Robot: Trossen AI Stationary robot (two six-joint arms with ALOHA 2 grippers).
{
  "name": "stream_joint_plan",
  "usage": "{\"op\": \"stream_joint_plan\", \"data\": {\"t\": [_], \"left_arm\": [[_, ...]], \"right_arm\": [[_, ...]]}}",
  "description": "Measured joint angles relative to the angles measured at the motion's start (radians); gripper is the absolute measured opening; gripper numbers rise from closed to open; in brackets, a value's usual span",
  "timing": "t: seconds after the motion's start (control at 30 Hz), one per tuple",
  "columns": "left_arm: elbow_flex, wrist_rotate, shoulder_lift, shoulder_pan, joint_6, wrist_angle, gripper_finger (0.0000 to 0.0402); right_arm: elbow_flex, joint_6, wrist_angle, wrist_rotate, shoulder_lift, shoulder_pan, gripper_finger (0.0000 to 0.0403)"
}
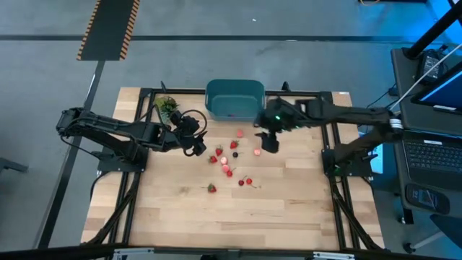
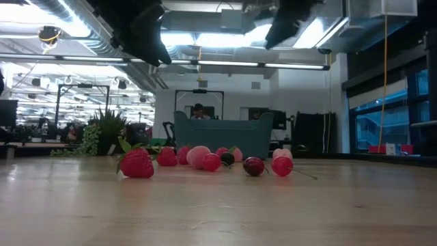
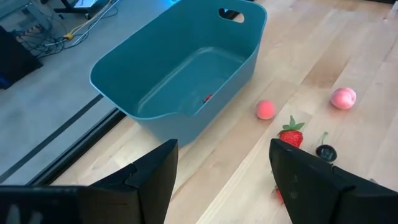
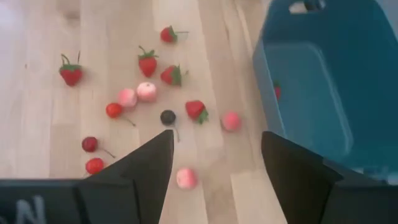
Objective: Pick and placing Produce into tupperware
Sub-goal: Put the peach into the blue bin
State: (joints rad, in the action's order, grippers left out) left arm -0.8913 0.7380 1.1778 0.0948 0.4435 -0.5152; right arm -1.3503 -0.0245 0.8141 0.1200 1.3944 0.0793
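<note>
The teal tupperware (image 1: 234, 100) stands at the table's far middle; it also shows in the left wrist view (image 3: 180, 62) and the right wrist view (image 4: 323, 81). One small red piece (image 3: 208, 98) lies on its floor. The produce (image 1: 231, 155) lies scattered on the wood in front of the tub: red strawberries (image 4: 147, 63), pink pieces (image 4: 186, 178) and a dark one (image 4: 167, 116). My left gripper (image 1: 195, 142) hangs open above the table, left of the pieces. My right gripper (image 1: 268, 141) hangs open above their right side. Both hold nothing.
A green leafy bunch (image 1: 167, 107) lies at the table's far left, beside the tub. In the low view both grippers hang well above the pieces (image 2: 205, 160). Bare wood (image 1: 231, 217) stretches toward the near edge. The arms' black frames stand along both sides.
</note>
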Motion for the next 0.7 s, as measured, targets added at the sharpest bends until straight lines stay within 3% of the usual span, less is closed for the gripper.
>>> {"op": "stream_joint_plan", "data": {"t": [0.37,0.7], "left_arm": [[0.0,0.0,0.0,0.0,0.0,0.0,0.0245],[0.0,0.0,0.0,0.0,0.0,0.0,0.0245]], "right_arm": [[0.473,-0.128,-0.44,0.006,-0.307,-0.088,0.0244],[0.791,-0.151,-0.839,0.002,-0.355,-0.129,0.0244]]}}
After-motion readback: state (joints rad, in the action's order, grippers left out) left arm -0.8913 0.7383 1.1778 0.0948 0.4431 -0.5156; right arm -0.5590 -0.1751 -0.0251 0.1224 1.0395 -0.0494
